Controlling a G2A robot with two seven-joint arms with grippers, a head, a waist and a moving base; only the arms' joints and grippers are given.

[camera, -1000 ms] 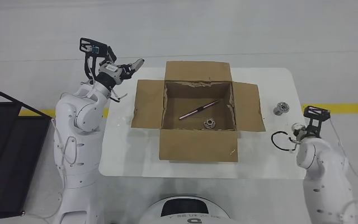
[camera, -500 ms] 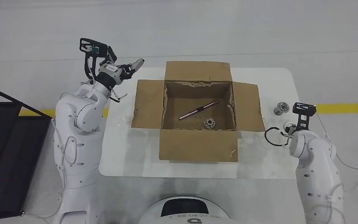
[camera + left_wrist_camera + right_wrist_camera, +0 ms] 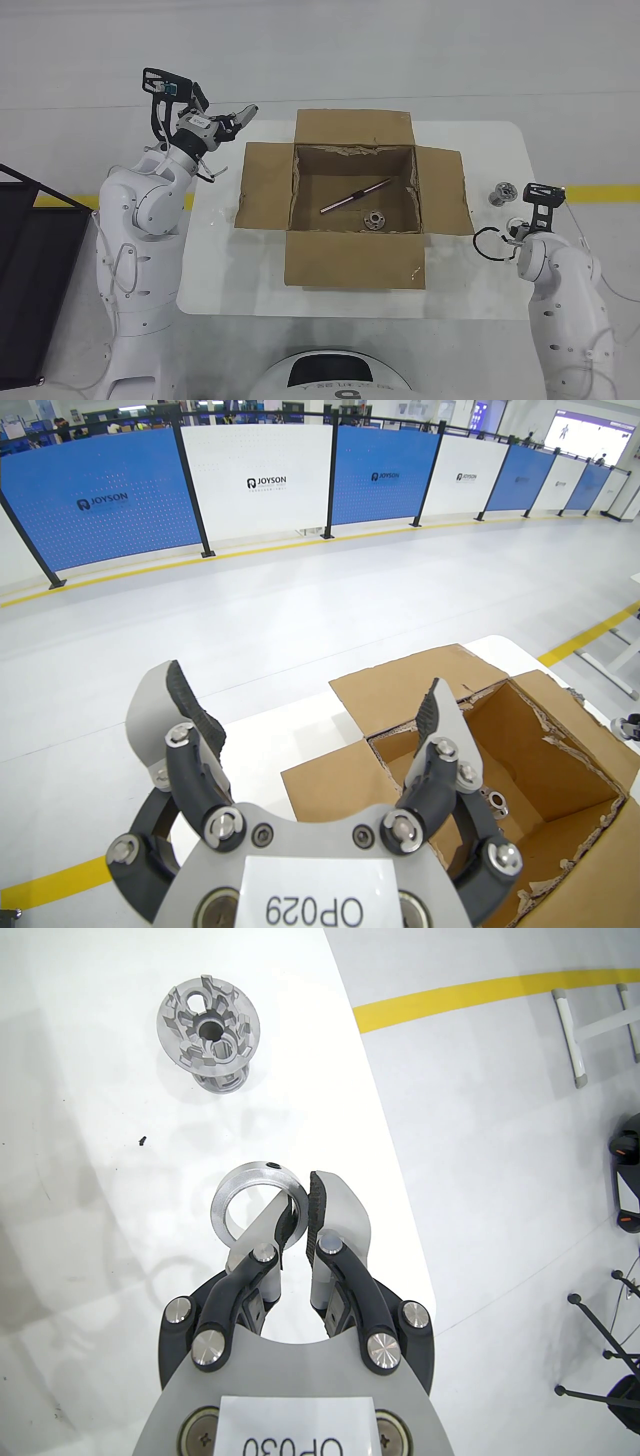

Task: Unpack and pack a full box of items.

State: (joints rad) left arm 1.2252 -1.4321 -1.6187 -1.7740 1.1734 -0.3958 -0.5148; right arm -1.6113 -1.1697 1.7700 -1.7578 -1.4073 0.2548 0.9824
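- Cardboard box (image 3: 355, 262) open at centre of top view, all four flaps folded out flat on white table (image 3: 250, 280).
- Ragged, torn cardboard along box's inner rim.
- On box floor: thin metal rod (image 3: 355, 196), lying diagonally across the middle.
- Also on box floor: small flanged metal bushing (image 3: 374, 219), just below the rod in top view, toward lower-right corner of the box, near the rod but apart from it.
- Outside box, right of right-hand flap in top view: ribbed metal hub (image 3: 501, 193), standing on end on the table near its right edge.
- Right gripper (image 3: 299, 1213) almost closed, pinching the wall of a flat metal ring (image 3: 257, 1208), with one finger pad inside the ring's hole and the other against its outer face.
- Ring held level over the table close to its right edge, near the hub but apart from it; resting on the table or raised, not discernible.
- Left gripper (image 3: 310, 720) spread wide, holding nothing, at upper left of top view by the table's far-left corner, beyond the box's left flap.
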